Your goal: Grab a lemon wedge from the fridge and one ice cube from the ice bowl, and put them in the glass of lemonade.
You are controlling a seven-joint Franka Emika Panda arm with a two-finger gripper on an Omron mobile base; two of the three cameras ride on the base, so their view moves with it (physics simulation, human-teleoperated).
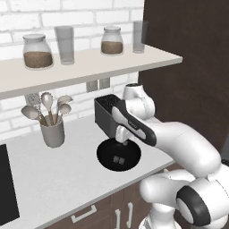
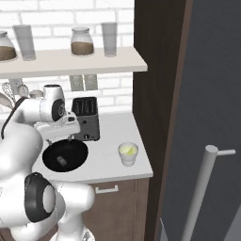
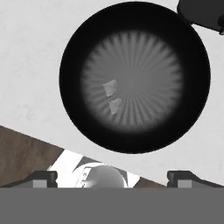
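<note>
Bowl [image 3: 133, 26], black, on desk [image 1: 53, 174] beside toaster [image 2: 85, 117]; two ice cubes [image 3: 112, 94] touching, off-centre inside. Fingers [image 3: 113, 177] wide, empty, above the bowl. Glass [image 2: 127, 153] stood apart, near desk edge. Risk: both cubes pinched together, or one skidding on the glossy bottom.

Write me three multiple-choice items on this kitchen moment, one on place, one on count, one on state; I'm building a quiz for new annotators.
1. Where is the glass of lemonade?
A. on the shelf
B. on the counter near its right end
C. inside the ice bowl

2. How many cubes lie in the ice bowl?
A. two
B. five
C. none

3. How does the tool stand?
A. shut on a spoon
B. open above the bowl
C. shut on a jar

Key: 1 B, it stands right of the bowl on the counter. 2 A, the hand view shows two cubes. 3 B, the tips stand wide apart, nothing between them.
</note>
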